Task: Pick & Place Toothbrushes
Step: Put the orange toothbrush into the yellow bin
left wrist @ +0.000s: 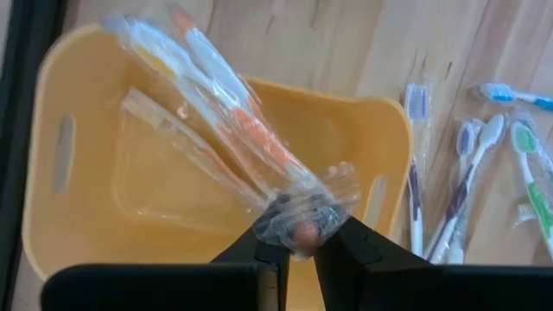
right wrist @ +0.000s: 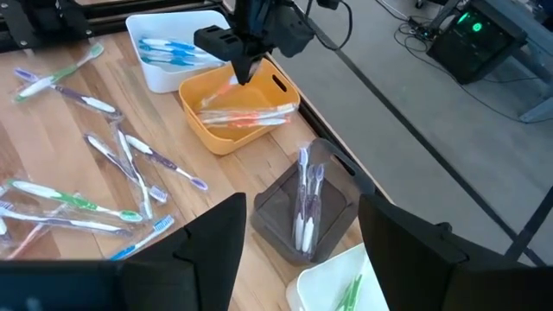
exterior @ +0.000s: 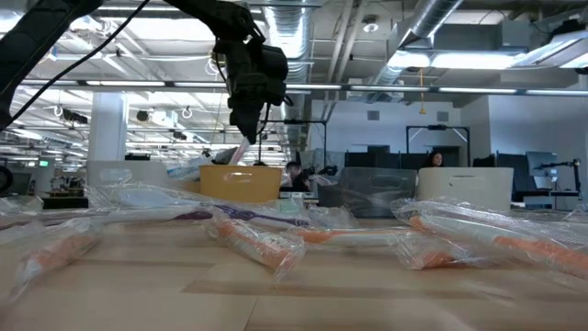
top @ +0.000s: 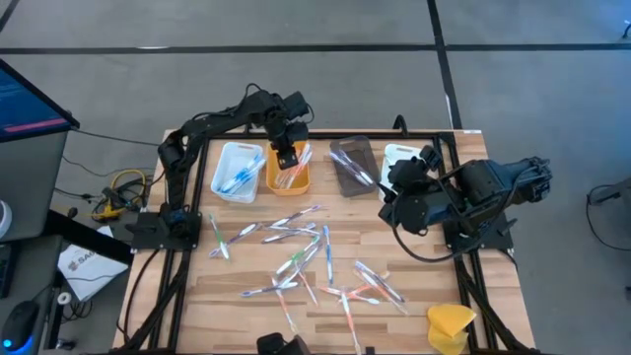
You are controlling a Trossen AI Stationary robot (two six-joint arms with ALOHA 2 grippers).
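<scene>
My left gripper (top: 286, 158) hangs over the orange tray (top: 289, 180) and is shut on an orange toothbrush in a clear wrapper (left wrist: 233, 121). More wrapped orange toothbrushes (right wrist: 246, 117) lie in that tray. Blue-handled ones lie in the white tray (top: 237, 173), and purple-and-white ones (right wrist: 304, 203) in the dark tray (top: 353, 166). Several loose toothbrushes (top: 301, 251) lie flat on the wooden table. My right gripper (right wrist: 302, 250) is open and waits above the table's right side, near the dark tray. My left gripper pinches the wrapped orange toothbrush by one end (left wrist: 298, 231) between its two fingers (left wrist: 259, 246), coming from above and pointing down. The toothbrush hangs slanting below the fingers into the orange tray (left wrist: 78, 225). Whether its lower end (left wrist: 151, 39) touches the tray, I cannot tell.
A second white tray (top: 397, 156) stands at the far right of the row and holds a green brush (right wrist: 350, 289). A yellow sponge-like lump (top: 449, 325) sits at the table's near right corner. The table frame's black rails (top: 173, 266) run along both sides.
</scene>
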